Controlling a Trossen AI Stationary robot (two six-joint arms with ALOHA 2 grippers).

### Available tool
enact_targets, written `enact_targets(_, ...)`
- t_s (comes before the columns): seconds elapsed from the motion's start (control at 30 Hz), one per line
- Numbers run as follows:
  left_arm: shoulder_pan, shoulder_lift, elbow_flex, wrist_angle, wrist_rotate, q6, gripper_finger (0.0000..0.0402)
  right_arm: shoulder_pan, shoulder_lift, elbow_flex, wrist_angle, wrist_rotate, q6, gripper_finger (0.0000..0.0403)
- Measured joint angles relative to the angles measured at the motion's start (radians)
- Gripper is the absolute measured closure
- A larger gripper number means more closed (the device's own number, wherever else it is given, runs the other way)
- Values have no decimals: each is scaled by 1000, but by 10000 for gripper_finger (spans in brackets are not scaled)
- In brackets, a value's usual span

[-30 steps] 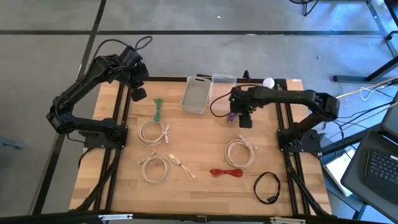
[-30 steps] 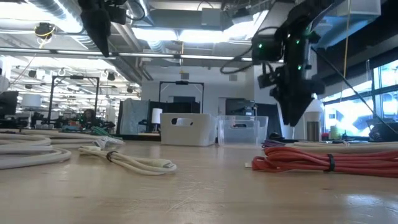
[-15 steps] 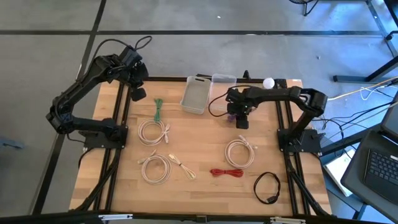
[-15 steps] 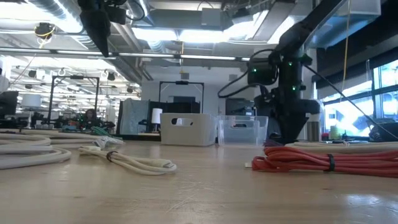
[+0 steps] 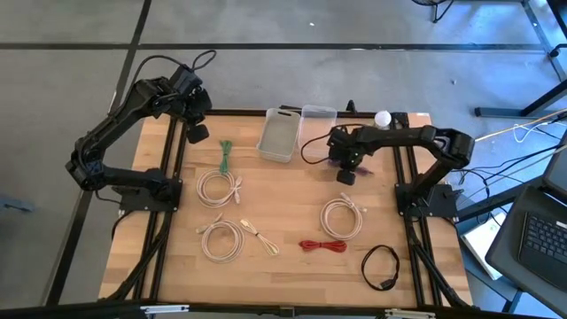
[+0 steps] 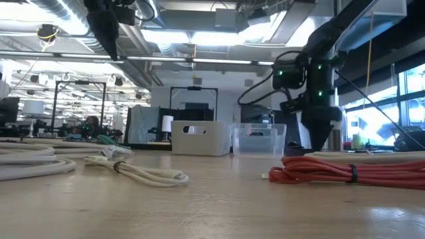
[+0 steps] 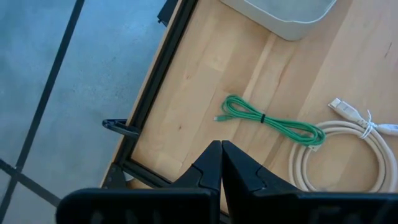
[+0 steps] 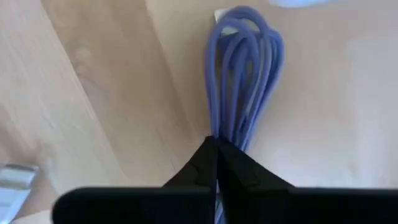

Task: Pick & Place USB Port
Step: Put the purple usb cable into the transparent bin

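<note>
A purple cable bundle (image 8: 242,74) lies on the wood near the table's far right, and it also shows in the high view (image 5: 334,160). My right gripper (image 8: 217,149) is low at the table (image 6: 319,143) and shut on the bundle's middle. My left gripper (image 7: 221,148) is shut on nothing. It is held high over the table's far left corner (image 5: 197,133), above a green cable (image 7: 270,119). My right gripper pinches the middle of the purple cable bundle (image 8: 229,132) between its two fingers. Several strands run in between the fingertips. The fingers come down from above. Part of the bundle stretches out ahead of them, lying on the wood.
A white bin (image 5: 276,137) and a clear bin (image 5: 317,113) stand at the far edge, left of my right gripper. White cable coils (image 5: 219,188) (image 5: 221,239) (image 5: 343,217), a red cable (image 5: 323,245) and a black cable (image 5: 381,266) lie across the middle and near side.
My right gripper has come down to the table over the purple cable bundle, shifted slightly toward the right edge and shut on the bundle's middle.
</note>
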Motion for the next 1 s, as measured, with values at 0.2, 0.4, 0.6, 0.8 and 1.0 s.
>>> enact_targets(0.2, 0, 0, 0, 1, -1, 15, 399, 74, -159, 7, -154, 73, 129, 401)
enact_targets(0.4, 0, 0, 0, 33, -7, 15, 400, 157, -337, 138, -214, 112, 340, 402)
enact_targets(0.6, 0, 0, 0, 79, -5, 2, 400, 146, -346, 404, -138, 166, 487, 402)
enact_targets(0.8, 0, 0, 0, 124, 22, 3, 399, -23, -249, 556, 82, 80, 582, 402)
enact_targets(1.0, 0, 0, 0, 124, 24, 14, 399, -175, -60, 605, 61, -242, 759, 403)
